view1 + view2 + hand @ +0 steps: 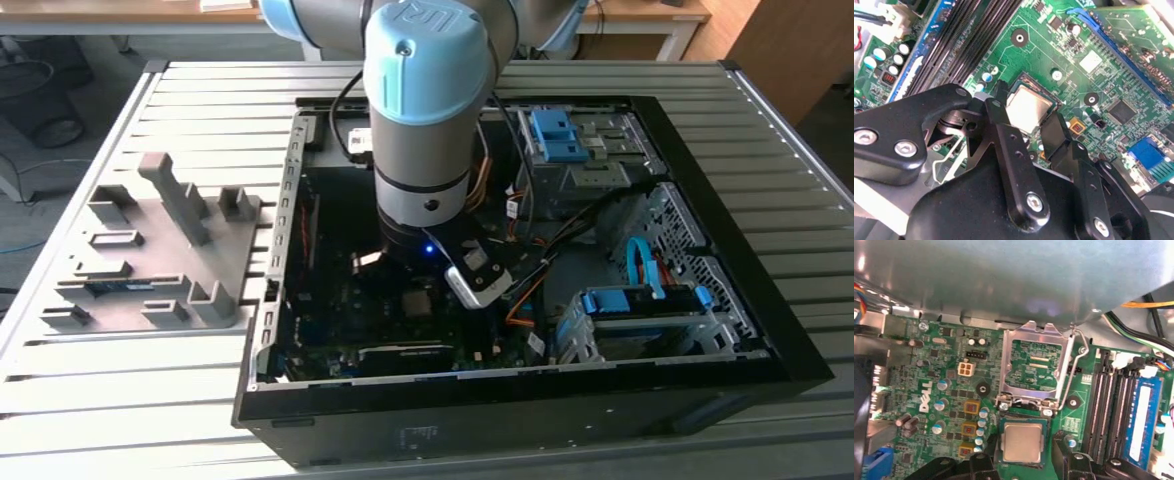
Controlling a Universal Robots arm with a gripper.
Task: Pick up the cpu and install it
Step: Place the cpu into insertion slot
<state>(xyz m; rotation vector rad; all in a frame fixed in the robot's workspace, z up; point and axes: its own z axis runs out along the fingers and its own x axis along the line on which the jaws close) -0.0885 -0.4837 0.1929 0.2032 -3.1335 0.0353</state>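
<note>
CPU (1023, 442), both wrist views: where does it lie, asks A, and is it held?

B: It lies lid-up inside the socket frame (1021, 423) on the motherboard (949, 385), just beside the hinge of the raised load plate (1038, 329). The fingers (1009, 150) stand spread, one on each side of the chip. They look wider than the chip and seem to grip nothing (whether a pad brushes an edge cannot be told).

A: And the wider setting?

B: In the exterior view the arm (420, 120) reaches straight down into the open computer case (787, 340), which rests on the slatted counter (200, 110).

A: What makes this step a good one?

B: Judged from these views, the step in hand is seating the chip.
- The chip should sit level, with its edges parallel to the frame and no corner riding up.
- Any sideways push would load the contacts beneath, so the fingers should bear on it evenly or not at all.
- The plate and its wire lever (1069, 365) need to stay upright and clear.
- The capacitors (983, 426) beside the socket leave one finger little room.
</note>
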